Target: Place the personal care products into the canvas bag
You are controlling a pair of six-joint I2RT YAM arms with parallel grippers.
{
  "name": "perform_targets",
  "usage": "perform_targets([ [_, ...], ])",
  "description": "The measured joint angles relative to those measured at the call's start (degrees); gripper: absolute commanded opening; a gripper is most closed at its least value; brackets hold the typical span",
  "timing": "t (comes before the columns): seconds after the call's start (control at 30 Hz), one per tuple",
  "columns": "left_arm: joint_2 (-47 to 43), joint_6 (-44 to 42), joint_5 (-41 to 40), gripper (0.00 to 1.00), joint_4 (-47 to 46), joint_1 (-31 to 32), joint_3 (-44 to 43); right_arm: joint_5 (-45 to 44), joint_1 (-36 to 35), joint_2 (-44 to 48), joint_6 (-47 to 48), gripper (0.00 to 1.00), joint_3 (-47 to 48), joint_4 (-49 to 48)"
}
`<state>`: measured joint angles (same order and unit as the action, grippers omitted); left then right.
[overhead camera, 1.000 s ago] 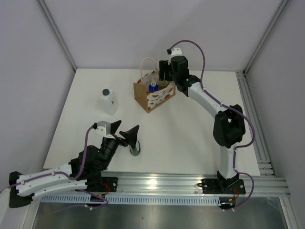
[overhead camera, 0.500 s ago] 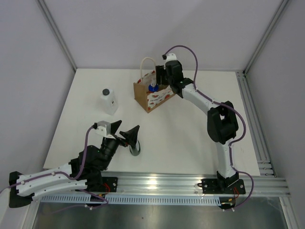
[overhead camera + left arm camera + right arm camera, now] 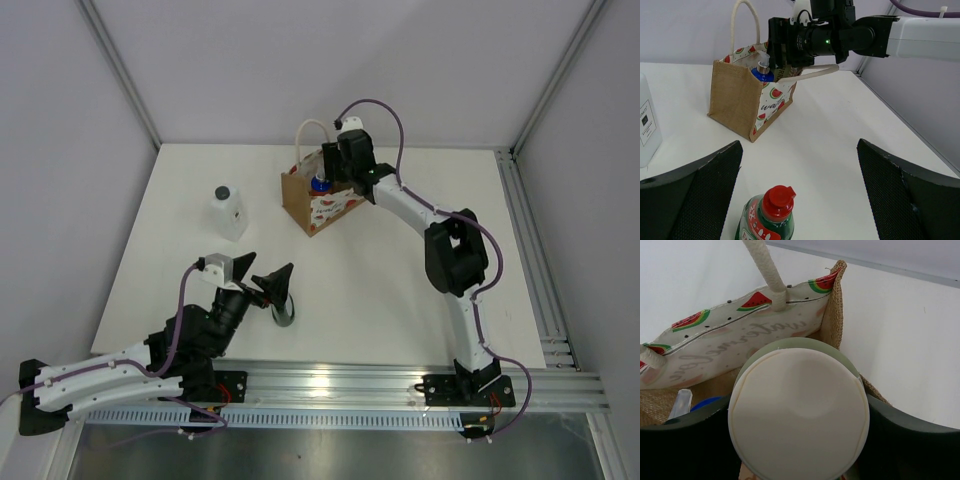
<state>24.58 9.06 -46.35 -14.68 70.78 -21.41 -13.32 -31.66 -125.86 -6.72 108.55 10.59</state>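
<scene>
the task looked roughly half done. the bag (image 3: 318,208) stood in the upper middle of the top view, and the blue cap of the orange bottle (image 3: 762,74) showed inside it, so one product was already in. the right tool (image 3: 340,168) hung directly over the bag's open mouth, clamped on the beige bottle (image 3: 799,410). in the right wrist view the bottle's white cap filled the centre of the frame, with the tool dark against both its sides and the bag's watermelon lining just behind. whether the bottle's base had reached the bag floor could not be told, so this second product counted as not yet released.

two were left on the surface (image 3: 400,280). the white bottle (image 3: 228,212) with the black cap stood at the left of the top view, well apart from the bag. the green bottle (image 3: 767,215) with the red cap stood at the bottom centre of the left wrist view, just before the left tool (image 3: 800,187), which was spread wide and gripped nothing. it seemed the likelier next pick.
</scene>
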Motion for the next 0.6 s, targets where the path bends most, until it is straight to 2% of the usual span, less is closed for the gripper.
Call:
perform_targets([
  [0.13,0.0,0.0,0.0,0.99,0.3,0.0,0.0,-0.5,0.0,-0.9,0.4,0.22,0.9,0.8],
  [0.17,0.0,0.0,0.0,0.99,0.3,0.0,0.0,-0.7,0.0,-1.1,0.4,0.27,1.0,0.9],
  [0.23,0.0,0.0,0.0,0.99,0.3,0.0,0.0,-0.8,0.0,-1.2,0.3,0.31,1.1,1.0],
  [0.37,0.0,0.0,0.0,0.99,0.3,0.0,0.0,-0.9,-0.1,-1.6,0.3,0.46,1.1,1.1],
  [0.47,0.0,0.0,0.0,0.99,0.3,0.0,0.0,-0.9,-0.1,-2.1,0.3,0.52,1.1,1.2],
  [0.6,0.0,0.0,0.0,0.99,0.3,0.0,0.0,-0.9,-0.2,-3.0,0.3,0.55,1.1,1.7],
])
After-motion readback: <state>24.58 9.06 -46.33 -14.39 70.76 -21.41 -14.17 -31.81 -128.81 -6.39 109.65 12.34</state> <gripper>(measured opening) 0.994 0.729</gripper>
